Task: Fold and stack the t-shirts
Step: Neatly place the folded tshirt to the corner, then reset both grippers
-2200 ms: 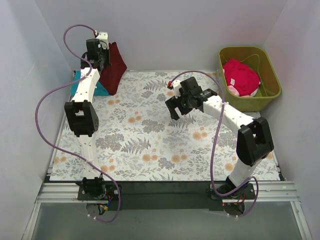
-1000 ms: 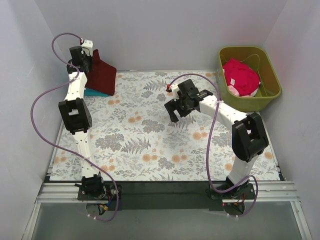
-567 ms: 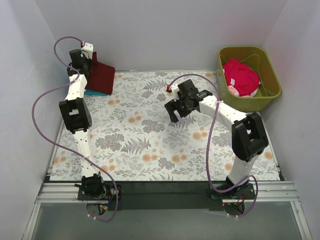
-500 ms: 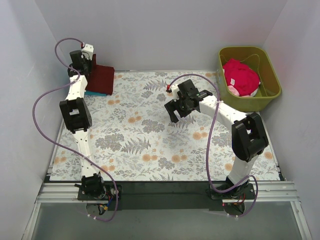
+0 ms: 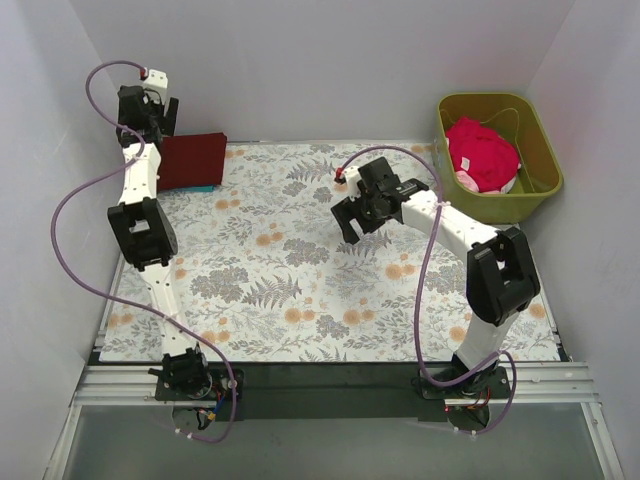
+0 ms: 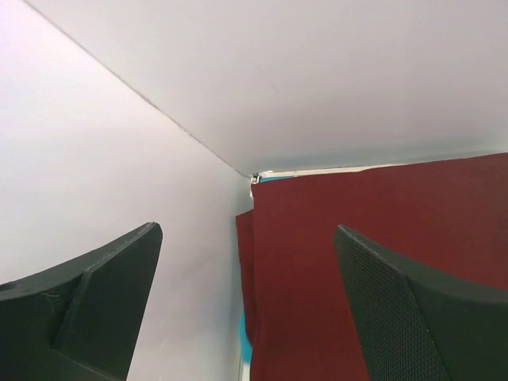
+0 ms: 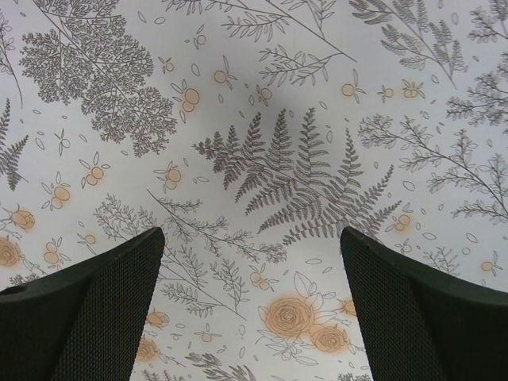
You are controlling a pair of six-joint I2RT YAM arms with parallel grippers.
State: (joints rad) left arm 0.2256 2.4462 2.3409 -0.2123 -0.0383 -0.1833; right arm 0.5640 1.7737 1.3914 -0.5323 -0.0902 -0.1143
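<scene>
Maroon shirt (image 5: pixel 192 160) lies folded at ten o'clock over the teal shirt (image 6: pixel 244 337). Left pincer (image 6: pixel 246 234) and right pincer (image 7: pixel 252 238) both spread, empty. A low retreat could snag and unfold it.

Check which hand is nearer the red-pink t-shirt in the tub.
Right. The right hand hovers open over the tablecloth mid-table, left of the olive-green tub holding the red-pink t-shirt. The left hand is open at the far-left corner, above the maroon t-shirt.

Maroon t-shirt (image 5: pixel 193 160) flat atop teal t-shirt (image 6: pixel 245 345)
</scene>
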